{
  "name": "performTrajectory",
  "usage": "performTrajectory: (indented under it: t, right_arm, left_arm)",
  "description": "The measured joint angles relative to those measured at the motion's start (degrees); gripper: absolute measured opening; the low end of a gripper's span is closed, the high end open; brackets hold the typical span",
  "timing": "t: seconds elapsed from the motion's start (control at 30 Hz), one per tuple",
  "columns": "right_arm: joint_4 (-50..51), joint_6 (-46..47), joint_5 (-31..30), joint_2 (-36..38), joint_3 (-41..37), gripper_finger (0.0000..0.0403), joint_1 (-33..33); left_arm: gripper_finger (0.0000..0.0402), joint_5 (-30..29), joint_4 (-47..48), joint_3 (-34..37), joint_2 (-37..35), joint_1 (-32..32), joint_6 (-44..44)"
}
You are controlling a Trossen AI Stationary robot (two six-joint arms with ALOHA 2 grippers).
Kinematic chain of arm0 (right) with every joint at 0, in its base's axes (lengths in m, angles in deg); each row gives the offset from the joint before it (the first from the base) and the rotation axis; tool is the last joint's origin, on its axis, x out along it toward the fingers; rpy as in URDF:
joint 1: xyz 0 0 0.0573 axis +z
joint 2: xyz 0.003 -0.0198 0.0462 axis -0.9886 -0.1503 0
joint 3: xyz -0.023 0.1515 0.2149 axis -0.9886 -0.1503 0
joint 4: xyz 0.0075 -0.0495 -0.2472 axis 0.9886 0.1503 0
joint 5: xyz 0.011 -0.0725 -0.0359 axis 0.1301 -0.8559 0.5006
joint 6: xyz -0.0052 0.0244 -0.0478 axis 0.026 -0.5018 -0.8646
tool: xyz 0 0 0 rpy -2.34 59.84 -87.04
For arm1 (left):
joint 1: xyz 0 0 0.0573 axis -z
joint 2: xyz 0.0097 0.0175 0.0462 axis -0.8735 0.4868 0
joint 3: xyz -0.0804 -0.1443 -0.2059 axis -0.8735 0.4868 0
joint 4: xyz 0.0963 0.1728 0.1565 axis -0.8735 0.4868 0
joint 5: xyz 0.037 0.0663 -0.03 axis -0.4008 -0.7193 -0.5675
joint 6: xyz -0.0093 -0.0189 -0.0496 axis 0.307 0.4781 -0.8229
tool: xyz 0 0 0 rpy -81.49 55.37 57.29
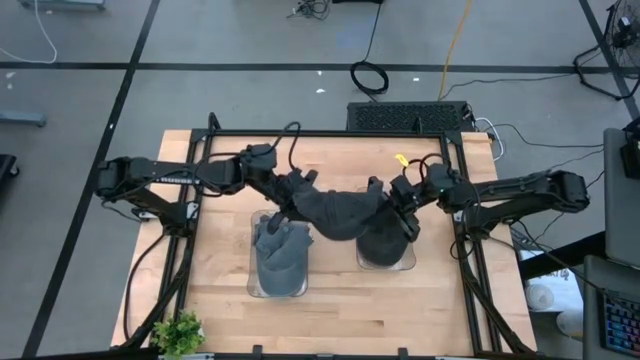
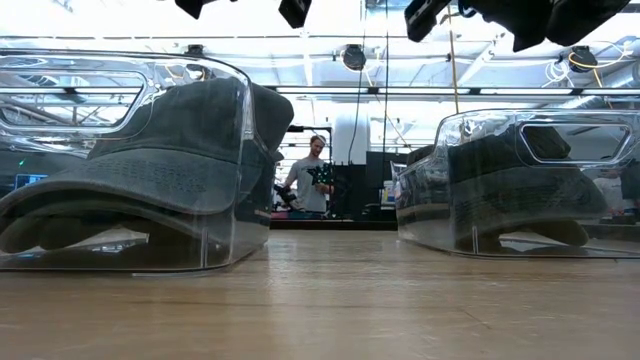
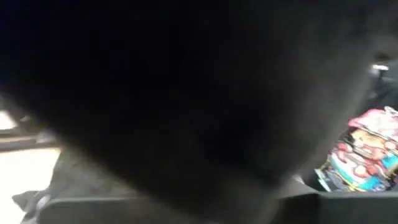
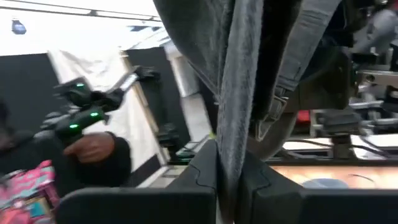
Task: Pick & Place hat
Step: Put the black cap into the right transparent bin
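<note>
A dark grey hat point(image 1: 340, 212) hangs in the air between my two grippers, above the gap between two clear bins. My left gripper point(image 1: 297, 188) is at the hat's left end, and the cloth point(image 3: 186, 93) fills its wrist view. My right gripper point(image 1: 393, 197) is shut on the hat's right end, over the right bin point(image 1: 408, 262). That bin holds a dark hat point(image 2: 520, 185) resting on its floor. The left bin point(image 1: 252, 285) holds grey hats point(image 1: 280, 245) stacked crown over crown. My left gripper is opening at the hat's left end point(image 1: 305, 192), coming level from the table's left. The cloth itself hides the place of contact. That end is up off the table. My right gripper pinches a fold of the hat's grey cloth point(image 4: 231, 140) between its two fingers, coming about level from the table's right. The cloth point(image 4: 227, 177) stands up from between the fingers. The hat sags toward the middle, clear of the table.
A small green plant point(image 1: 178, 333) stands at the table's near left corner. A yellow bit point(image 1: 401, 159) lies near the far edge. A black frame point(image 1: 330, 133) rims the table. A person point(image 2: 312, 175) stands in the room beyond.
</note>
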Motion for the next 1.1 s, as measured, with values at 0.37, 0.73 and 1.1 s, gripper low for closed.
performTrajectory:
  t: [0.37, 0.73, 1.1]
  right_arm:
    - [16.79, -3.51, -12.55, 10.27, -0.02, 0.0001, 2.77]
    - [39.32, 5.93, -33.89, 24.13, -0.02, 0.0001, 14.86]
    - [53.07, 25.22, -59.22, 24.39, -1.19, 0.0000, 38.36]
  left_arm:
    - [0.0216, -0.74, 3.82, 0.03, -0.72, -3.59, -0.16]
    - [0.0342, -6.58, 16.01, 0.07, -11.21, -15.52, 3.12]
    - [0.0342, -16.03, 22.57, 0.09, -11.37, -16.23, 2.99]
